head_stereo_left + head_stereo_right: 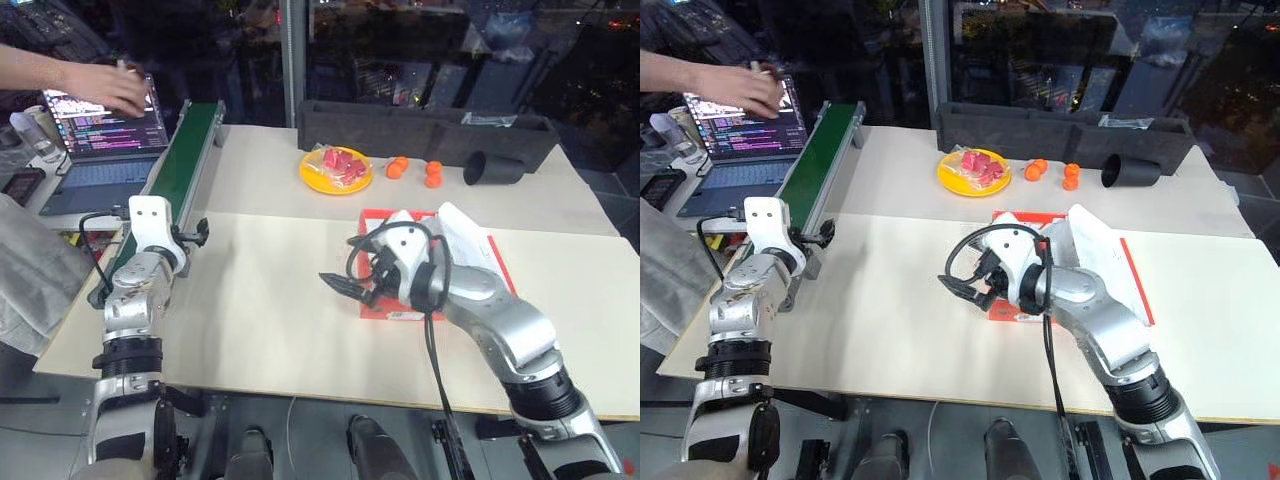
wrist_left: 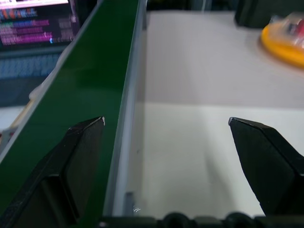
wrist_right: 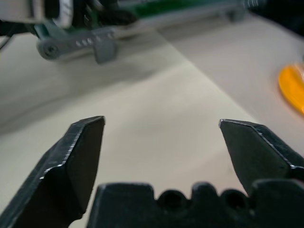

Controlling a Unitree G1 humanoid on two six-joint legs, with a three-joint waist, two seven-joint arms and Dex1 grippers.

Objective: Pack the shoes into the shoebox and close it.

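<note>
The pale beige worktop point(image 1: 270, 300) carries a long green conveyor belt point(image 1: 180, 150) along its left edge. The flat red-orange cardboard shoebox point(image 1: 500, 262), open, lies right of centre, partly behind the right arm. The right gripper point(image 1: 345, 287) hangs over bare worktop just beside it, fingers point(image 3: 80, 156) spread wide, empty. The left gripper point(image 2: 166, 142) hovers at the conveyor's edge, fingers apart too.

Silver jointed arms with white wrist housings; a black cable loops over the right arm point(image 1: 500, 320); black, wedge-tipped jaws.
</note>
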